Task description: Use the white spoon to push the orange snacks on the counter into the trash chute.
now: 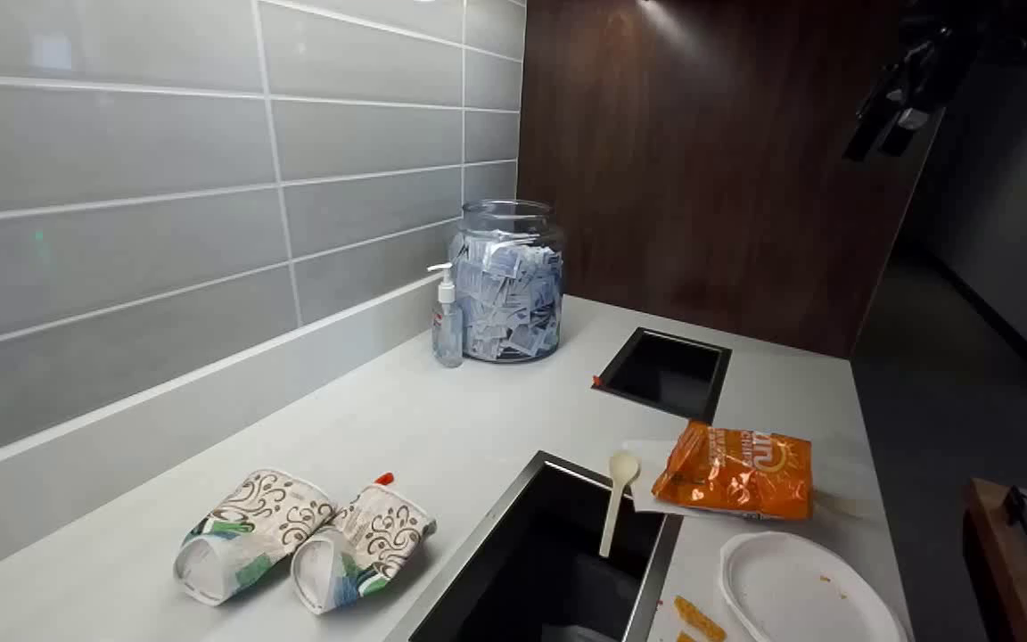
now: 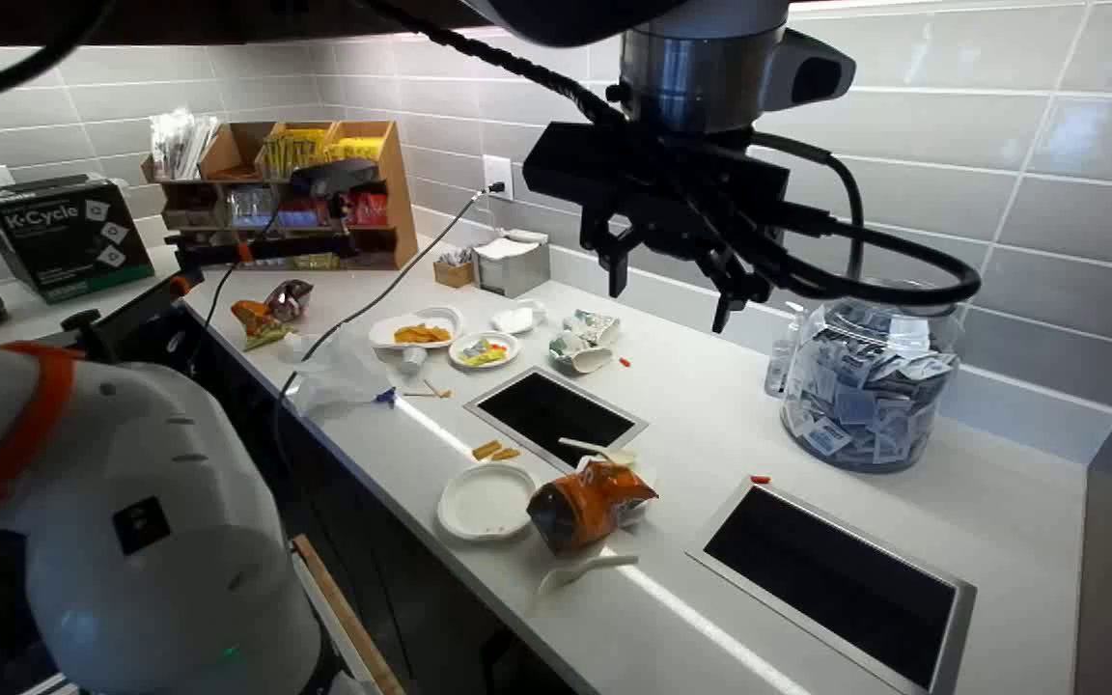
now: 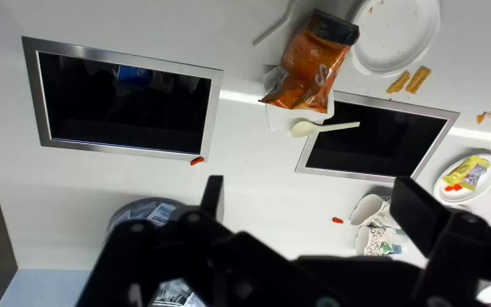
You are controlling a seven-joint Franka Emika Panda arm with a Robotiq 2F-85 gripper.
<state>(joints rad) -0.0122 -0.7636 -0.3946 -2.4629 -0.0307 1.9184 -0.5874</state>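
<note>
A cream-white spoon (image 3: pixel 304 128) lies with its bowl on a napkin and its handle over a dark opening (image 3: pixel 348 173). Another white spoon (image 2: pixel 575 571) lies on the counter (image 1: pixel 371 419) beyond the orange bag. The shiny orange bag (image 1: pixel 741 473) lies on the napkin beside that opening. Two orange snack sticks (image 3: pixel 418 79) lie between the same opening and the plate. A second metal-rimmed dark opening (image 3: pixel 212 115) is near the jar; I cannot tell surely which opening is the trash chute. My gripper (image 2: pixel 669 299) is open and empty, high above the counter; its spread fingers show in the wrist view (image 3: pixel 309 200).
A white plate (image 1: pixel 808 593) lies beside the bag. A glass jar of packets (image 2: pixel 870 386) and a pump bottle (image 1: pixel 447 325) stand by the tiled wall. Two patterned cups (image 1: pixel 268 526) lie on their sides. Small red pieces (image 3: pixel 197 160), plates and a cable (image 2: pixel 373 280) are also around.
</note>
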